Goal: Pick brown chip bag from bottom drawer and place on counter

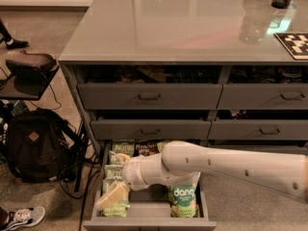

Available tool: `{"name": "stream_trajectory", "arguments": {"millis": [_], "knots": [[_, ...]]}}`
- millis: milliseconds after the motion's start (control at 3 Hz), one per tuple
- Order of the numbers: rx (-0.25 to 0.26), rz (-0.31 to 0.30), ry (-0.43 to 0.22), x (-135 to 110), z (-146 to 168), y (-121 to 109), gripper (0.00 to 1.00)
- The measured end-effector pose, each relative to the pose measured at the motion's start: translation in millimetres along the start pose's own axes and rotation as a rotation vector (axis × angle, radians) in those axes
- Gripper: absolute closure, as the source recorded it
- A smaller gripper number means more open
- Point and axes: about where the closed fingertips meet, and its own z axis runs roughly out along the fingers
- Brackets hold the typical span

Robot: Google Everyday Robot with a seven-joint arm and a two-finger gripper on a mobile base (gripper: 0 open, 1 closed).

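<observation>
Gripper (111, 197) is held low in bottom drawer (144, 223), over pale green bags (114, 173) at drawer's left; brown chip bag (146, 148) is seen at drawer's back. Gripper is fully open.

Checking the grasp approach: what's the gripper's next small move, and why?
Probably shift the gripper toward the brown bag at the drawer's back middle: it hangs over the pale green bags at the front left, off target.
</observation>
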Motion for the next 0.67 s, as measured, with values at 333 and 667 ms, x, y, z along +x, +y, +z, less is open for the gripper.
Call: {"name": "stream_trajectory", "arguments": {"millis": [333,667], "knots": [[0.042,0.069,0.032,27.3,31.8,-51.8,0.0],[0.116,0.107,0.115,70.5,29.4,-115.1,0.0]]}}
